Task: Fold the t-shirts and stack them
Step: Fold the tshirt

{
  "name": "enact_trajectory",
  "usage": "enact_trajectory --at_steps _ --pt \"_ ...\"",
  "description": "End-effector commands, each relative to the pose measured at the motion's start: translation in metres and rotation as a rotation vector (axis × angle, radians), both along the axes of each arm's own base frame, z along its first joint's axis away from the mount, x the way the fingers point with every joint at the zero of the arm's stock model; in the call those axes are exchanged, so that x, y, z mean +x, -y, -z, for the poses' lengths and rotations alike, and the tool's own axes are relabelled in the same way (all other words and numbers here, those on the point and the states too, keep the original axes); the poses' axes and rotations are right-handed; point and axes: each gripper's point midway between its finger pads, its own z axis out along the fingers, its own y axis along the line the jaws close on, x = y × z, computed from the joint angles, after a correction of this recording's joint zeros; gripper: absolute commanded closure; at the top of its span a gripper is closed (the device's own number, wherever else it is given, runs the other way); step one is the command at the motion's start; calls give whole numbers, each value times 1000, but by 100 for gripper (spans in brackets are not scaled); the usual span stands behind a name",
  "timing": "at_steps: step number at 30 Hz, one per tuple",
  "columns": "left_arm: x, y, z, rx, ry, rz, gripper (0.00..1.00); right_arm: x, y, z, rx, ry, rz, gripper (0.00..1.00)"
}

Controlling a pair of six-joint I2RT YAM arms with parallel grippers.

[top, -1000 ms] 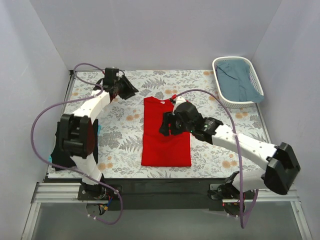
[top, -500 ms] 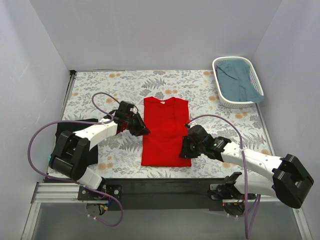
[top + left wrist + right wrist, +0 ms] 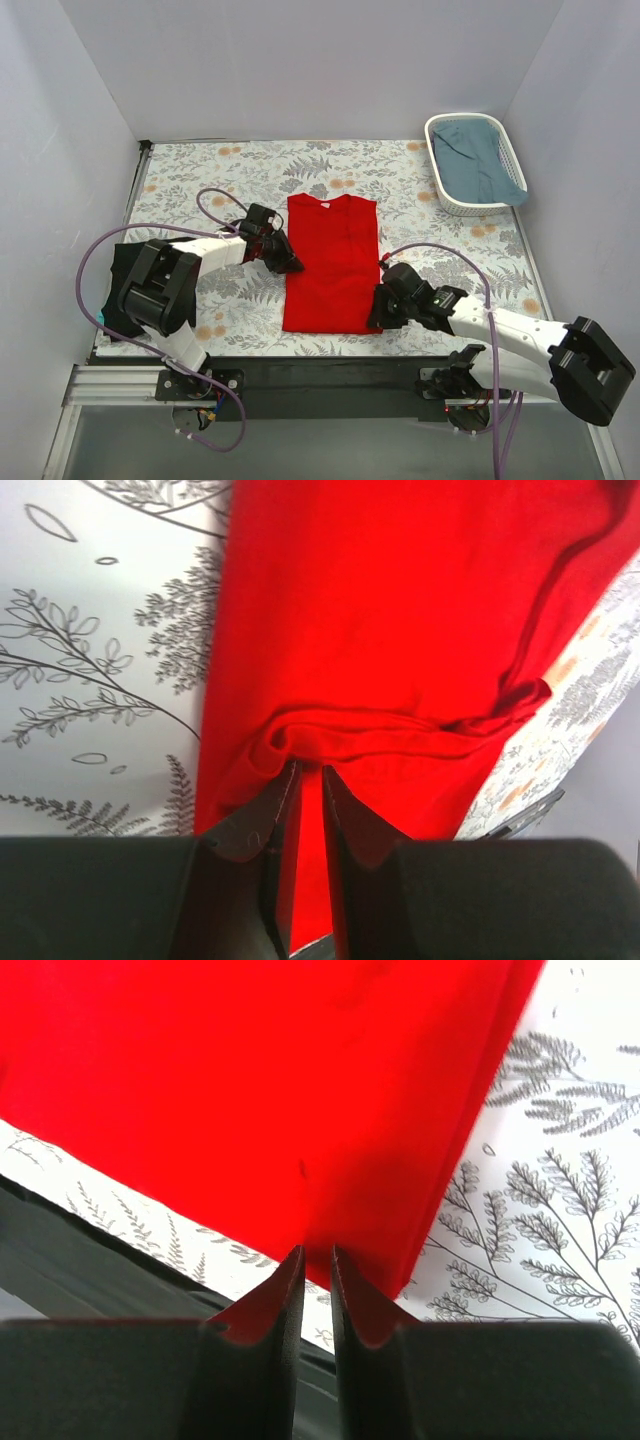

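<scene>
**Both pincers on the red shirt's edges**

The flat table with its leaf-and-flower-printed cover [image 3: 440, 215] carries everything. In its middle lies the bright red cloth t-shirt [image 3: 333, 265], folded into a long narrow rectangle, neck end away from the arm bases and hem end near them.

At the far right corner stands the white slatted plastic basket [image 3: 445, 197], well apart from the shirt. A crumpled blue-grey cloth [image 3: 478, 160] lies inside it.

The left pincer [image 3: 290, 265] sits at the shirt's left long edge, about midway along. Its jaws are clenched on the cloth, and a ridge of red is bunched up at their tips.

The right pincer [image 3: 375, 312] is at the near right corner — jaws drawn almost together, red cloth showing in the slit between them.
</scene>
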Motion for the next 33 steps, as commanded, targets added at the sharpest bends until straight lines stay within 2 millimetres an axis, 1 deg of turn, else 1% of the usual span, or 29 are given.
enact_trajectory --at_steps 1,3,4,6,10,11,13,14,15,16,17,18,19,20,21,22,23,24,27,28,29,30,31,32,33 --pt "9 0 0 9 13 -18 87 -4 4 3 23 -9 27 78" --pt "10 -1 1 16 15 -23 87 -6 6 6 24 -14 33 78" --pt "10 -1 1 20 18 -25 87 -10 10 11 16 -23 36 78" --pt "13 0 -2 17 27 -26 85 -13 13 13 17 -28 39 78" --pt "18 1 -11 16 46 -20 84 -15 16 15 17 -31 50 78" --pt "23 2 -15 18 60 -22 84 -16 17 15 17 -32 51 78" --pt "25 1 -19 27 65 -11 83 -15 17 10 24 -22 57 78" --pt "27 1 -26 26 80 -7 81 -13 16 5 34 -15 59 78" --pt "33 2 -36 17 104 0 76 -13 16 -1 43 -7 62 75" --pt "31 0 -42 32 110 18 73 -11 16 -6 45 8 70 72" --pt "31 -2 -53 34 136 19 70 -9 17 -17 56 19 79 66" --pt "26 -8 -55 65 123 11 65 -10 17 -22 63 22 82 63" --pt "22 -13 -57 85 118 9 64 -5 21 -24 50 42 107 59" --pt "17 -20 -58 113 114 10 63 -6 21 -30 69 48 120 54" --pt "10 -28 -62 141 117 5 63 -8 24 -30 65 38 124 54" --pt "-3 -35 -60 164 85 10 48 -11 24 -29 73 30 124 53" --pt "-12 -39 -59 170 78 13 43 -13 24 -30 85 25 125 51" --pt "-28 -45 -60 168 69 15 41 -15 25 -27 85 11 131 51" --pt "-54 -53 -56 165 32 17 41 -18 27 -21 78 -8 145 50" --pt "-66 -56 -52 158 14 19 41 -23 25 -21 90 -33 129 51" --pt "-74 -55 -51 148 8 30 46 -23 25 -19 85 -41 129 52" --pt "-83 -55 -47 138 -18 28 46 -23 25 -18 81 -45 130 53" --pt "-90 -56 -48 127 -21 28 48 -23 24 -18 81 -49 131 53" --pt "-102 -57 -40 125 -50 41 50 -23 24 -17 74 -56 132 54" --pt "-108 -58 -37 126 -61 42 51 -22 24 -17 73 -58 135 55"
